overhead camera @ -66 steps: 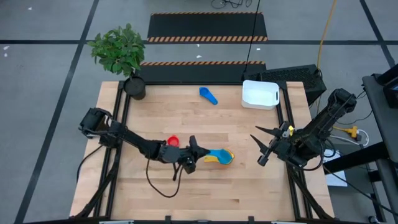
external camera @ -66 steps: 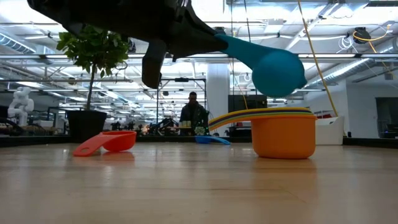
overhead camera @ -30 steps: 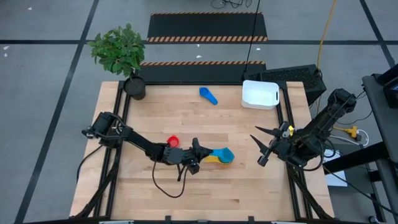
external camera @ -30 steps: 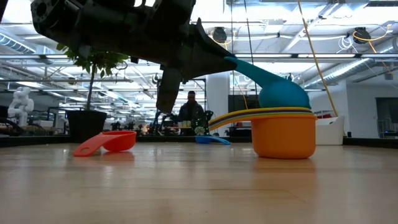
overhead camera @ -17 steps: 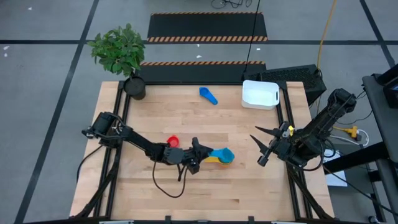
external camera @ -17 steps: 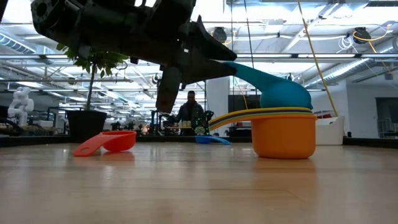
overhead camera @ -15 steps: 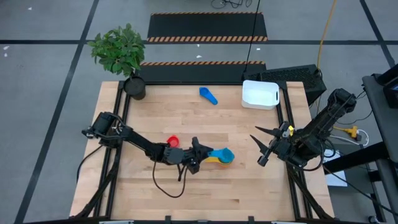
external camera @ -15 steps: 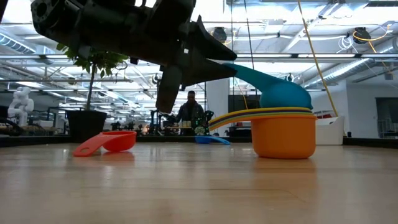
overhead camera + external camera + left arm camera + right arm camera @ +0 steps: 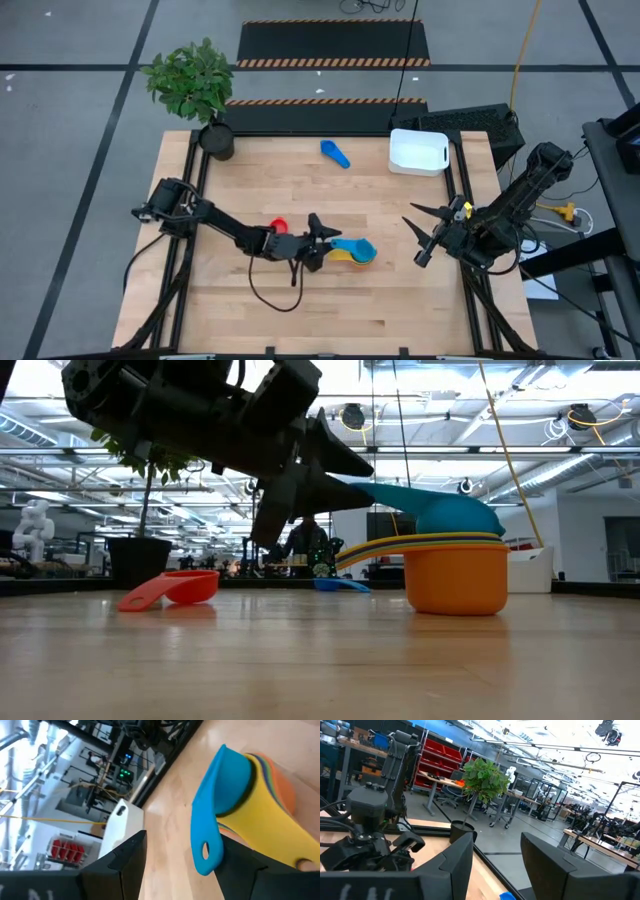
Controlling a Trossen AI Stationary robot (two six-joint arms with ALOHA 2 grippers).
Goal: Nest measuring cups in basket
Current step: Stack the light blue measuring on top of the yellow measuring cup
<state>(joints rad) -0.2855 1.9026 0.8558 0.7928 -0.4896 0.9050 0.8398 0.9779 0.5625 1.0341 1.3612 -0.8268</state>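
A stack of nested cups, orange outermost [image 9: 455, 575], stands right of the table's middle, near the front. A light blue cup [image 9: 358, 246] sits in its top [image 9: 460, 515]. My left gripper [image 9: 325, 240] is open just left of the stack. Its fingers stand on either side of the light blue handle's free end [image 9: 202, 862], and bare table shows between them. A red cup [image 9: 277, 228] lies on the table left of that gripper. A mid blue cup [image 9: 335, 153] lies at the far middle. The white basket [image 9: 418, 151] stands at the far right. My right gripper [image 9: 412, 240] hangs open above the right edge.
A potted plant [image 9: 216, 138] stands at the far left corner. Bare wood lies between the stack and the basket, and along the near edge. A person stands in the room beyond the table in the low view.
My left gripper has opened and let go of the light blue cup's handle, and it has come down a little and shifted slightly sideways. The cup has settled a little lower into the stack, with its handle dropped closer to level.
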